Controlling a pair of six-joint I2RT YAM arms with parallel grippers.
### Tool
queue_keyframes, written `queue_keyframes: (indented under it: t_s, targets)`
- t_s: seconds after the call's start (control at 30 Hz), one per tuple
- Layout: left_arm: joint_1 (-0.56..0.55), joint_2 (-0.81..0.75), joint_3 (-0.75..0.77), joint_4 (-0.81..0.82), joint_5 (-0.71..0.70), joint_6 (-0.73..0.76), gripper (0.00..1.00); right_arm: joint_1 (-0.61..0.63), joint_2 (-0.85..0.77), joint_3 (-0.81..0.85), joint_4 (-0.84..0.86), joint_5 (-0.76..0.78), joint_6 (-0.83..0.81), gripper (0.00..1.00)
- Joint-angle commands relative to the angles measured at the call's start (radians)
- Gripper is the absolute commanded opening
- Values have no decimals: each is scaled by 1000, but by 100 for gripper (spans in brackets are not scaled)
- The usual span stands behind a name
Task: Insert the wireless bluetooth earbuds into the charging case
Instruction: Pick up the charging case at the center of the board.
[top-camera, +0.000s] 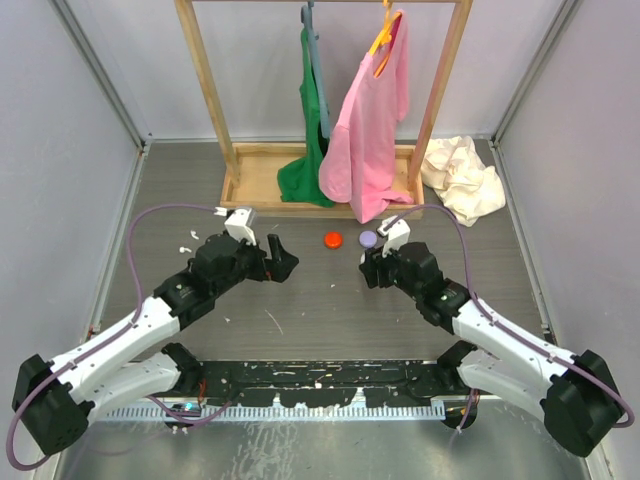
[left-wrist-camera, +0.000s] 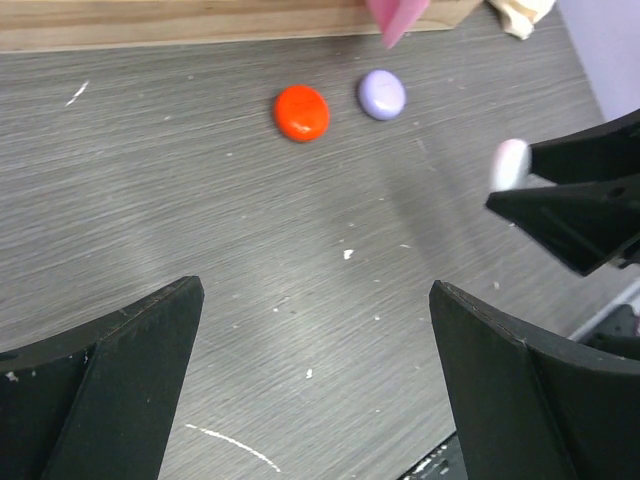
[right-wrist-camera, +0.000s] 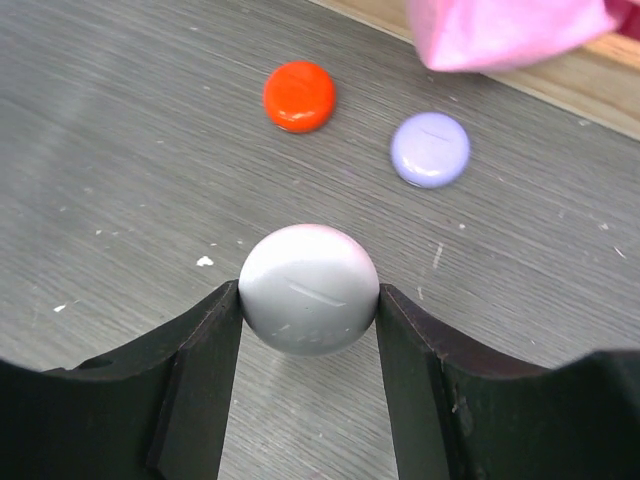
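**Right gripper pinches a white round piece; left gripper is spread**

The right gripper (right-wrist-camera: 308, 297) is pressed onto a white round piece (right-wrist-camera: 308, 285), one finger on each side of it. In the left wrist view the same white piece shows at the tips of the right gripper, above the grey desk (top-camera: 320, 315).

The left gripper (left-wrist-camera: 315, 292) is spread wide with nothing between its fingers. It points toward the middle of the desk, and the two grippers face each other, apart.

Two more small round pieces lie on the desk beyond the grippers. They are a red piece (top-camera: 333, 239) and a lavender piece (top-camera: 368, 239), near each other but not touching. From these views I cannot tell which piece is an earbud and which is the charging case.

Behind them stands a wooden clothes rack (top-camera: 205, 80) with a green garment (top-camera: 310, 170) and a pink shirt (top-camera: 370, 140) hanging on it. A cream cloth (top-camera: 462, 178) lies crumpled at its right.
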Motion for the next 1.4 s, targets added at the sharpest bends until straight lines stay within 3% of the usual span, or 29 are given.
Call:
queue_keyframes:
  t_s: [0.0, 0.23, 0.57, 0.87, 1.07, 1.37]
  targets:
    - [0, 8, 75, 13, 90, -45, 98, 60, -63, -31, 187, -10, -62, 52]
    - [0, 55, 113, 13, 159, -102, 98, 178, -114, -105, 365, -21, -96, 53]
    - [-2, 170, 159, 64, 320, -179, 99, 331, -50, -113, 496, 49, -169, 53]
    - [-13, 234, 170, 132, 399, -218, 89, 415, 42, -84, 549, 103, -215, 54]
    - [-18, 282, 171, 153, 439, -216, 76, 424, 44, -79, 566, 91, -215, 54]
    - [-27, 326, 168, 207, 480, -207, 66, 428, 61, -77, 595, 66, -218, 54]
